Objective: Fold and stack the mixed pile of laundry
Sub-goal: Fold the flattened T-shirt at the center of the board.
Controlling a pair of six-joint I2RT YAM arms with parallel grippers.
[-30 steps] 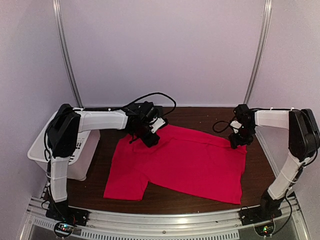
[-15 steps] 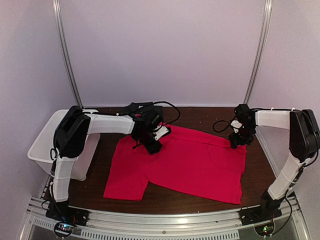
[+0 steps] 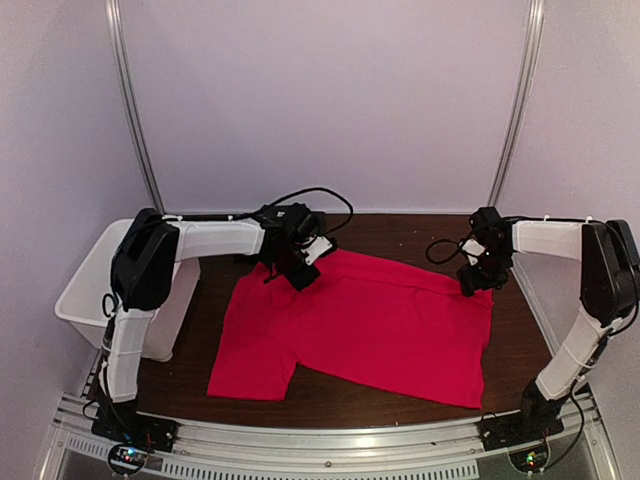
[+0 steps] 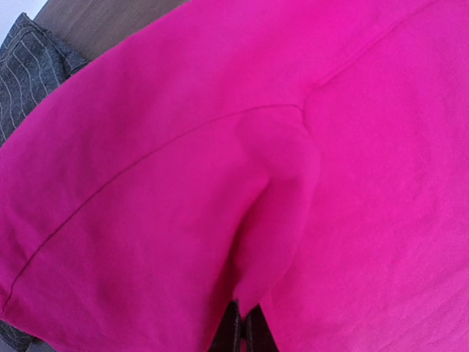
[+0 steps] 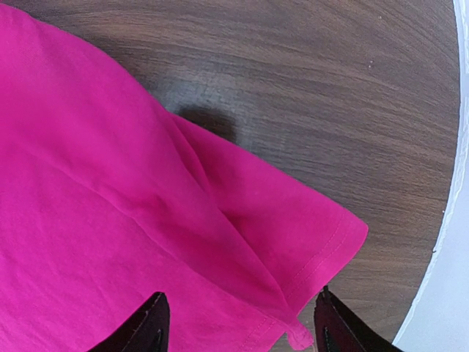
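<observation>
The red T-shirt [image 3: 360, 325] lies spread flat on the dark wooden table [image 3: 400, 232]. My left gripper [image 3: 300, 272] is at the shirt's far left part and is shut, pinching a raised fold of the red cloth [image 4: 278, 191]; its fingertips [image 4: 233, 330] show together in the left wrist view. The charcoal pinstriped shirt [image 4: 29, 66] shows there, beside and partly under the red cloth. My right gripper [image 3: 475, 284] is open over the red shirt's far right corner [image 5: 322, 235], with one finger on each side of its hem [image 5: 157, 326].
A white plastic bin [image 3: 85, 290] stands at the table's left edge under the left arm. The table's right edge [image 5: 448, 183] runs close to the right gripper. Bare wood lies behind the shirt.
My left gripper moved down a little and closed on the red cloth. The right arm has not moved.
</observation>
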